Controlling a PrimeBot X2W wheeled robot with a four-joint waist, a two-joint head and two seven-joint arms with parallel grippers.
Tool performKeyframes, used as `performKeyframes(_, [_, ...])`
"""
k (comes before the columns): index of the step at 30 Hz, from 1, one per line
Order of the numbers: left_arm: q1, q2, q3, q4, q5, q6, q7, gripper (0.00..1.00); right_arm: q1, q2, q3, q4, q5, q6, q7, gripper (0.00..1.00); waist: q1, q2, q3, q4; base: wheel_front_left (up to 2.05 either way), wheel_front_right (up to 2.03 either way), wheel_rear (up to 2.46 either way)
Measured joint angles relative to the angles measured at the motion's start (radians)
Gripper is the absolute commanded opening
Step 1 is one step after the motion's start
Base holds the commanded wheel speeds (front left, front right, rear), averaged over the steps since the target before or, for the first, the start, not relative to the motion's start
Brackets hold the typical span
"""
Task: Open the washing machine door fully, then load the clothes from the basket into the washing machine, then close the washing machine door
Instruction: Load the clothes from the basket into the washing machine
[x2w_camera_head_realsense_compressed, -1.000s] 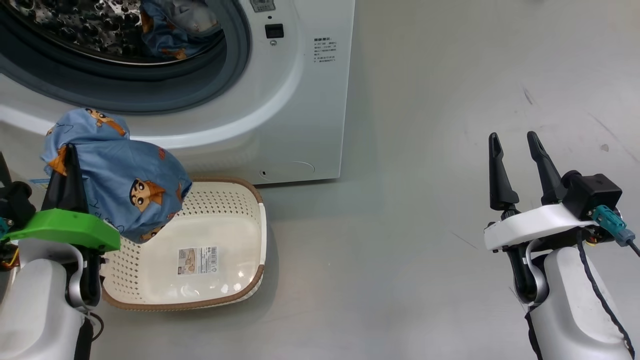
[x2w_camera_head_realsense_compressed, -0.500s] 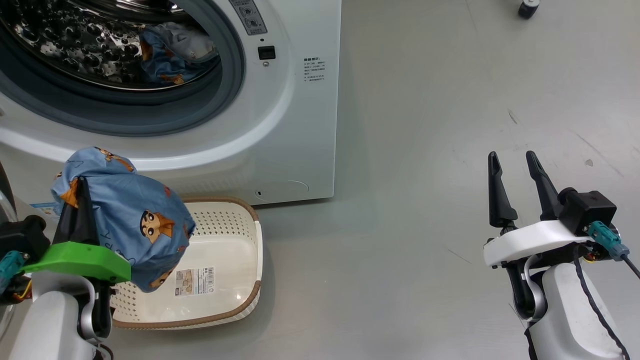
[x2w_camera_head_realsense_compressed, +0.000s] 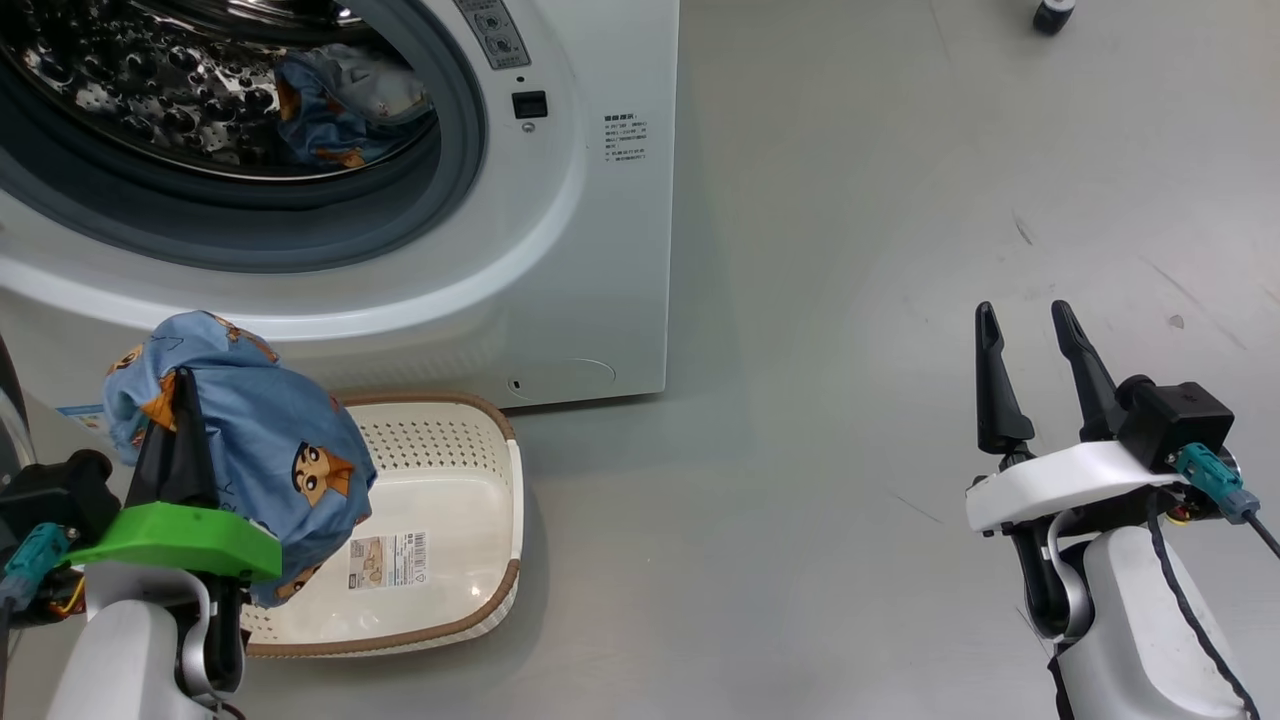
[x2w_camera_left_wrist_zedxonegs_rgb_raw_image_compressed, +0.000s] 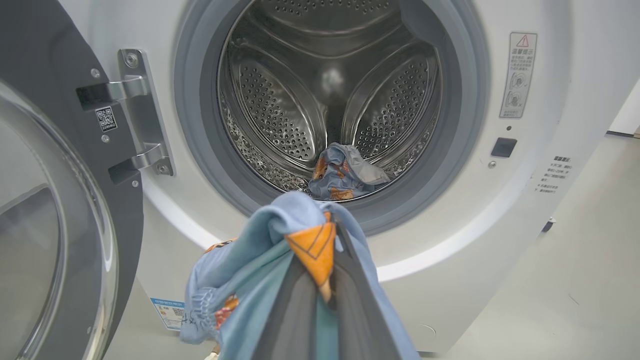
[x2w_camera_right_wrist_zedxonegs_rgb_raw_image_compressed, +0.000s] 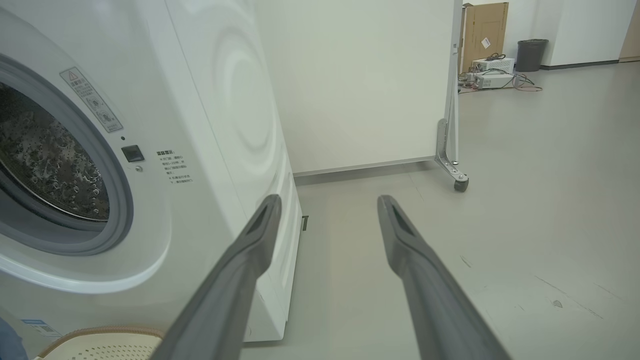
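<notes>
My left gripper (x2w_camera_head_realsense_compressed: 182, 385) is shut on one of the clothes, a light blue garment (x2w_camera_head_realsense_compressed: 270, 440) with cartoon faces, held above the left end of the basket (x2w_camera_head_realsense_compressed: 505, 590). The basket's bare floor shows a label. In the left wrist view the held garment (x2w_camera_left_wrist_zedxonegs_rgb_raw_image_compressed: 280, 235) drapes over my left gripper (x2w_camera_left_wrist_zedxonegs_rgb_raw_image_compressed: 327, 240) in front of the washing machine (x2w_camera_left_wrist_zedxonegs_rgb_raw_image_compressed: 540, 210). The washing machine door (x2w_camera_left_wrist_zedxonegs_rgb_raw_image_compressed: 55, 210) stands swung open at the left. Another blue garment (x2w_camera_left_wrist_zedxonegs_rgb_raw_image_compressed: 345, 175) lies in the steel drum (x2w_camera_left_wrist_zedxonegs_rgb_raw_image_compressed: 280, 100). My right gripper (x2w_camera_head_realsense_compressed: 1025, 320) stands open, far right over the floor.
The washing machine (x2w_camera_head_realsense_compressed: 600, 250) stands just behind the basket. In the right wrist view my right gripper (x2w_camera_right_wrist_zedxonegs_rgb_raw_image_compressed: 327, 205) points past the washer's corner at a white wheeled partition (x2w_camera_right_wrist_zedxonegs_rgb_raw_image_compressed: 452, 125). Boxes and a bin (x2w_camera_right_wrist_zedxonegs_rgb_raw_image_compressed: 530, 52) sit far off.
The head camera tilted up early in the second, so the whole picture slid down. My left gripper keeps its hold on the garment and has shifted little. The right arm is still.
</notes>
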Motion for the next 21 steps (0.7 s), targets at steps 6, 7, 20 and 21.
performKeyframes(6, [-0.001, -0.011, 0.019, -0.011, 0.002, 0.000, 0.000, 0.00, 0.000, 0.000, 0.000, -0.015, 0.000, 0.000, 0.000, 1.00, 0.0000, 0.0000, 0.026, 0.000, 0.00, 0.00, 0.00])
performKeyframes(7, [-0.003, -0.015, 0.022, -0.012, 0.002, 0.000, 0.000, 0.00, 0.000, 0.000, 0.000, -0.019, 0.001, 0.000, 0.000, 1.00, 0.0000, 0.0000, 0.037, 0.000, 0.00, 0.00, 0.00])
performKeyframes(20, [-0.094, -0.007, 0.053, -0.011, 0.007, 0.000, 0.000, 0.00, -0.006, 0.000, 0.006, -0.035, 0.002, 0.000, 0.000, 1.00, 0.0001, 0.0000, 0.115, -0.012, 0.00, 0.00, 0.00])
performKeyframes(21, [-0.107, -0.005, 0.055, -0.011, 0.011, 0.000, 0.000, 0.00, -0.007, 0.000, 0.008, -0.035, 0.002, 0.000, 0.000, 1.00, 0.0000, 0.0000, 0.122, -0.015, 0.00, 0.00, 0.00])
